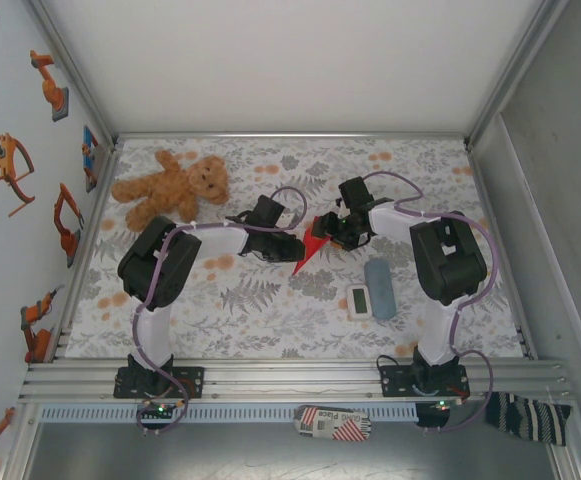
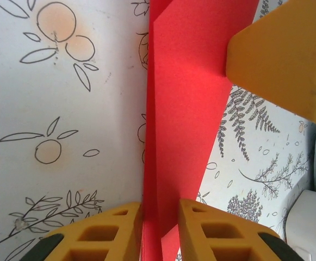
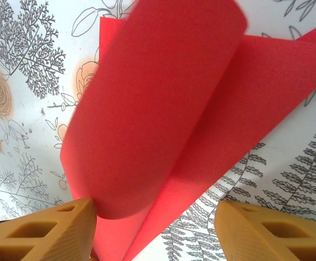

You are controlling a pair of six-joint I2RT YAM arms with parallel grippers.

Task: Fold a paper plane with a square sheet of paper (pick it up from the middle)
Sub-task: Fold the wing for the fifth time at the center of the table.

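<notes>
The left claw pinches the folded sheet of paper, whose long axis runs diagonally over the tabletop; the right claw, at the far end, gapes around a curled flap.

Timer, block right, red paper centre, near-left cloth seemingly free

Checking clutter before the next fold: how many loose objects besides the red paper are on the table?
3 besides the red paper: teddy bear far left, white timer near right, grey-blue block just right of the timer. Others may be hidden.
</notes>
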